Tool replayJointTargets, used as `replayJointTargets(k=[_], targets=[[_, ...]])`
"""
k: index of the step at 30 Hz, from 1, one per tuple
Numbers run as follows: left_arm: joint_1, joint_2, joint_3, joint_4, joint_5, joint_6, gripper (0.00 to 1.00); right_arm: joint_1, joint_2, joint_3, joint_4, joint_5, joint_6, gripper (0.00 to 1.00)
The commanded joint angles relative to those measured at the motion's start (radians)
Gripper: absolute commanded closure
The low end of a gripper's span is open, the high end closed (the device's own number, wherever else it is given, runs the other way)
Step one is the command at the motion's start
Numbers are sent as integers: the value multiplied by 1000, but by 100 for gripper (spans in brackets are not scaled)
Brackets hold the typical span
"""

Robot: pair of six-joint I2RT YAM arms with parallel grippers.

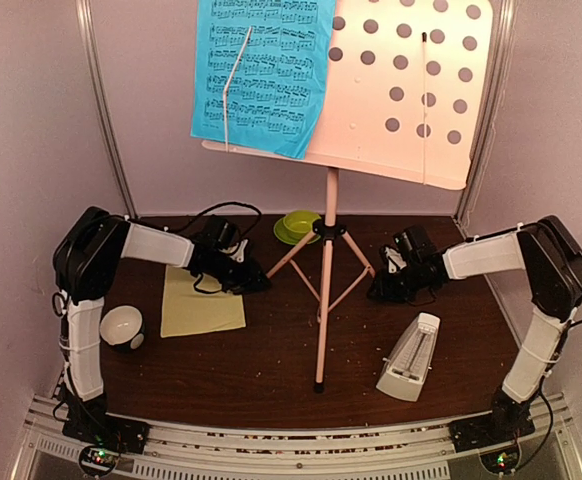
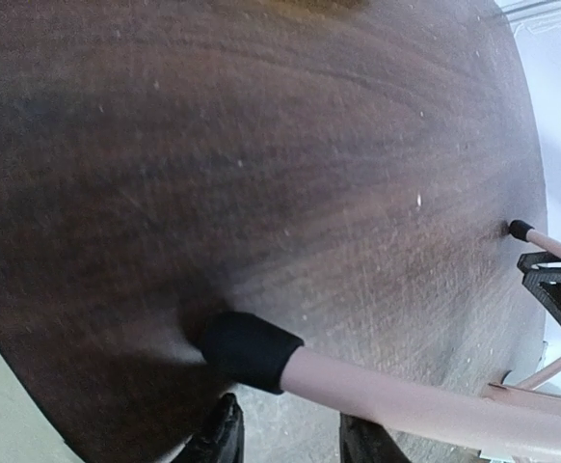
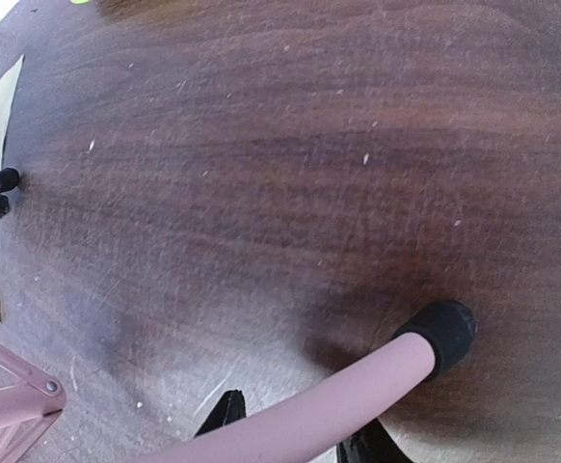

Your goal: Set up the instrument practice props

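At far left a bowl [image 1: 121,326] sits on the table [image 1: 271,370], just beside the left arm. Next to it the yellow sheet [image 1: 199,305] lies flat, not yet on the stand.

The left gripper [image 1: 241,275] reaches low to the stand's left leg [image 2: 406,400]. In the left wrist view the leg runs across the gap between the two dark fingers [image 2: 225,434], its black foot cap [image 2: 250,349] on the wood. The fingers stand either side of the leg. Whether they press on it cannot be told, because the bottom edge cuts them off.

Above, the blue sheet [image 1: 261,70] rests on the left half of the desk [image 1: 411,90] under a wire arm. The right half is bare. The stand [image 1: 326,260] is upright at the middle of the table, with a green cup [image 1: 296,225] behind it.

The right gripper [image 1: 386,285] mirrors the left at the right leg [image 3: 358,391]. In the right wrist view the leg fills most of the gap between the fingers [image 3: 221,417], so a clamp seems likely but is not certain.

At front right the metronome [image 1: 409,358] stands well apart from both grippers.

The step in hand looks like placing or steadying the stand by its legs. The next move probably calls for both grippers to let go evenly so the stand does not tip, after which the left can go for the yellow sheet.

The desk's top is cut off by the picture edge.
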Motion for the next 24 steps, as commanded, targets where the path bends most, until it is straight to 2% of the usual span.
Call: replayJointTargets(k=[1, 9, 24], targets=[[26, 35, 73, 21, 12, 31, 63, -14, 29, 51, 6, 53, -11, 67], [40, 86, 144, 21, 30, 22, 63, -32, 71, 130, -13, 76, -17, 67], [65, 220, 394, -51, 48, 18, 62, -72, 159, 297, -93, 124, -45, 67]])
